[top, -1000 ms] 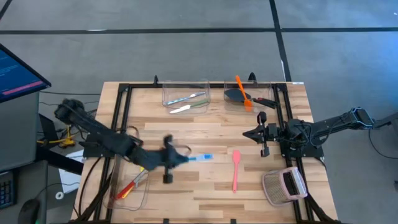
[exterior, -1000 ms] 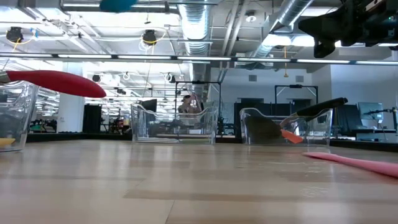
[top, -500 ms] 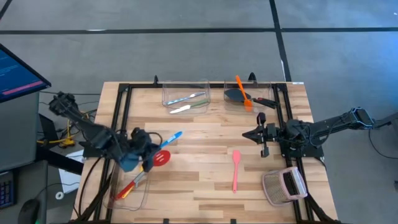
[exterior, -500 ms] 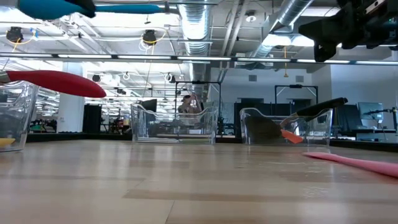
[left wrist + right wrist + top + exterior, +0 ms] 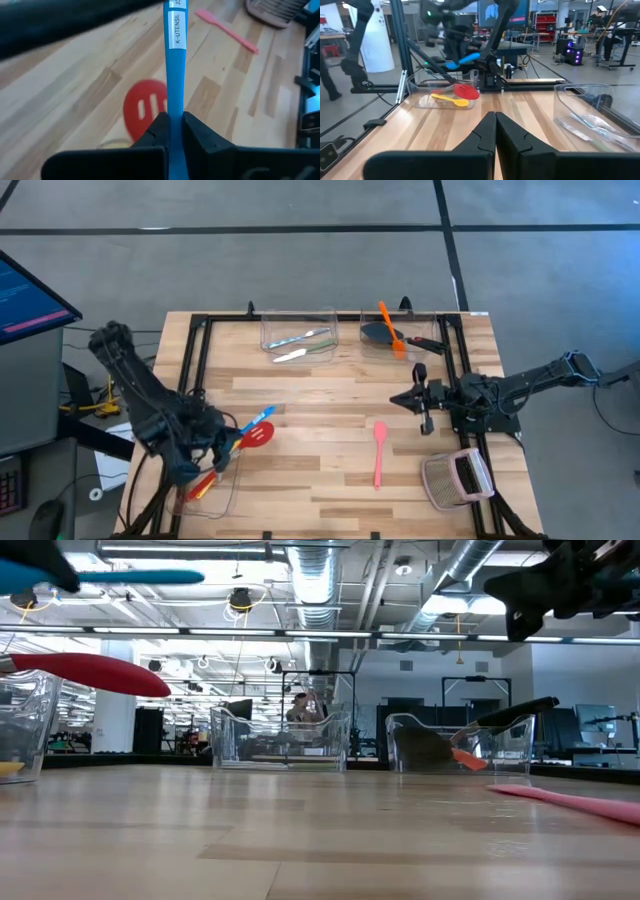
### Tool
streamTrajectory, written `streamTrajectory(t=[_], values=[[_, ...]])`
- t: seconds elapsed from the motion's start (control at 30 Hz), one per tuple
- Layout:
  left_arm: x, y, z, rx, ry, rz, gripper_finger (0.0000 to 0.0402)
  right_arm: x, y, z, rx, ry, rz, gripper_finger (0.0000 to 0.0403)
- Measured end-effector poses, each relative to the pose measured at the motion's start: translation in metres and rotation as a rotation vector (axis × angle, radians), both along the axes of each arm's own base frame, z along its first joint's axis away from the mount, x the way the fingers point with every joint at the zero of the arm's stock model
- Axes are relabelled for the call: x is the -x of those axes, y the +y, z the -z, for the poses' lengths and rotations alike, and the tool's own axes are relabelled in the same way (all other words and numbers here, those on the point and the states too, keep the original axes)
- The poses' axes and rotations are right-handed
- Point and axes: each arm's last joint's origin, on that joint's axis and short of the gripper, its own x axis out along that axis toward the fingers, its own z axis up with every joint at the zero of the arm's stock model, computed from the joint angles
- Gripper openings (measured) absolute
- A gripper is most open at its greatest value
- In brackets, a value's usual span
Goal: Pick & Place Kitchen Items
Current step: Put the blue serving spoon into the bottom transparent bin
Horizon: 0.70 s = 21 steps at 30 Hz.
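The blue spatula (image 5: 173, 60) is pinched by the left gripper (image 5: 171, 131) above the red slotted spoon (image 5: 144, 107), presumably for binning; the right gripper (image 5: 495, 131) is pressed together, idle.

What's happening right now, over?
Left gripper shut on blue utensil, held above the bin with the red slotted spoon. Right gripper shut, empty, waiting at right. Nothing blocking.
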Motion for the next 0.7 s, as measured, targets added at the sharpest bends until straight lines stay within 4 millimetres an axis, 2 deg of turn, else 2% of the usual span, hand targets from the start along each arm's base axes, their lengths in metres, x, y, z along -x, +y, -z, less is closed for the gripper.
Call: streamTrajectory(t=[0.2, 0.5, 0.7], values=[[0.018, -0.001, 0.03, 0.032, 0.005, -0.023, 0.0003, 0.001, 0.003, -0.001, 0.005, -0.01, -0.019, 0.0001], [0.039, 0.0, 0.059, 0.118, 0.068, -0.039, 0.0003, 0.001, 0.003, -0.001, -0.002, -0.01, -0.018, 0.0001], [0.047, 0.005, 0.073, 0.138, 0.117, -0.061, 0.0003, 0.0, 0.003, -0.001, -0.011, -0.009, -0.017, 0.0001]])
